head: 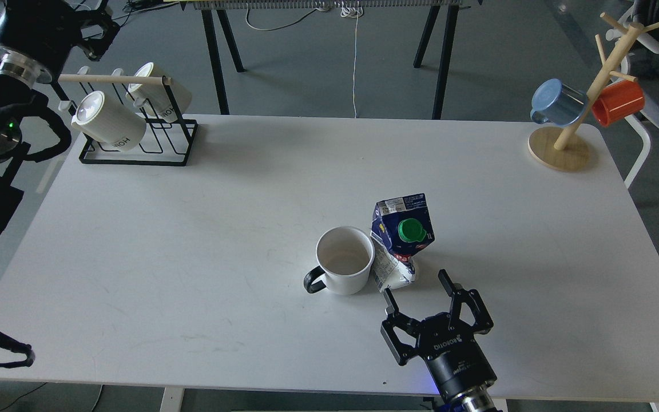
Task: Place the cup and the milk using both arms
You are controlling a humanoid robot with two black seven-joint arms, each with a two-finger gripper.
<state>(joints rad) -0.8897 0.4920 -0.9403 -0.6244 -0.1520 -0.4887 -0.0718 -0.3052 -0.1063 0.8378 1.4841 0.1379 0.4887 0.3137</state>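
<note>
White surface (192,240) fills most of the head view, carrying everything else. Left arm (15,63) rises along the left edge, black with silver joints and cable loops; the left claw (98,28) at its far end is seen dark against the floor beyond the surface's far left corner, and I cannot tell whether its fingers are spread or pressed together. Right arm (461,372) comes in from the bottom edge, and the right claw (418,292) stands spread, empty, just beside the milk and not touching it. Black wire rack (141,143) at the far left corner holds two ribbed white mugs (109,120) tipped on their sides. Wooden mug tree (570,131) at the far right corner carries a blue mug (558,103) and an orange mug (618,103). Milk (401,240) stands near the middle of the surface, upright, green cap up. Cup (344,260) sits upright just left of the milk, touching or nearly touching it, handle toward the lower left.
</note>
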